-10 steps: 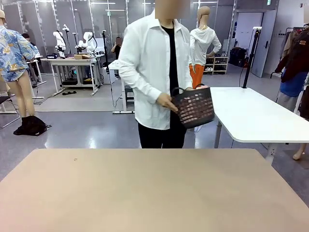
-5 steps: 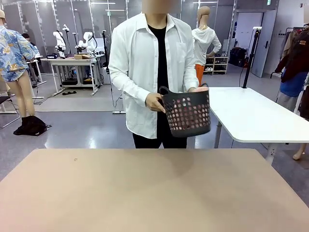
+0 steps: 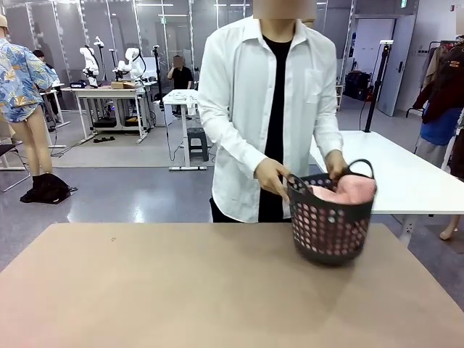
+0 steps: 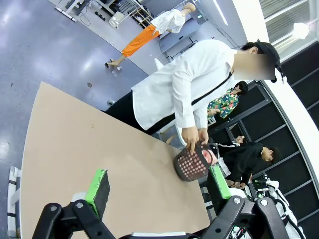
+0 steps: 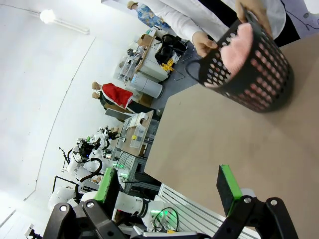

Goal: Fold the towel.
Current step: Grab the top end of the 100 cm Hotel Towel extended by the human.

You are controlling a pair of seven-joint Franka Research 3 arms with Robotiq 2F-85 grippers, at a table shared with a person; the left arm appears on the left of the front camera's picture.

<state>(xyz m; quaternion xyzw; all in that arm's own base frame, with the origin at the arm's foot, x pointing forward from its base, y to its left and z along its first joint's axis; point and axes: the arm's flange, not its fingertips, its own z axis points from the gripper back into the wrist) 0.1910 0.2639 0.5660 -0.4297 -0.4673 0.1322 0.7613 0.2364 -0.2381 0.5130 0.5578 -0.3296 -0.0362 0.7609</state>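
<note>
Towel (image 3: 339,191) in basket (image 3: 330,233), apparently beyond left end effector (image 4: 158,180)

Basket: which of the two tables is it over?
The basket is held over the near brown table; the white table stands farther back, beside the person.

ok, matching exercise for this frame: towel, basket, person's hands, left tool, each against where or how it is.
Things:
1. towel
2. basket
3. person's hands
4. left tool

Places and states:
A. open, holding nothing, above the near side
B. holding the basket at its rim
C. pink, bunched inside the basket
D. dark, perforated, at the far right of the table

Pairs: 1-C, 2-D, 3-B, 4-A
</note>
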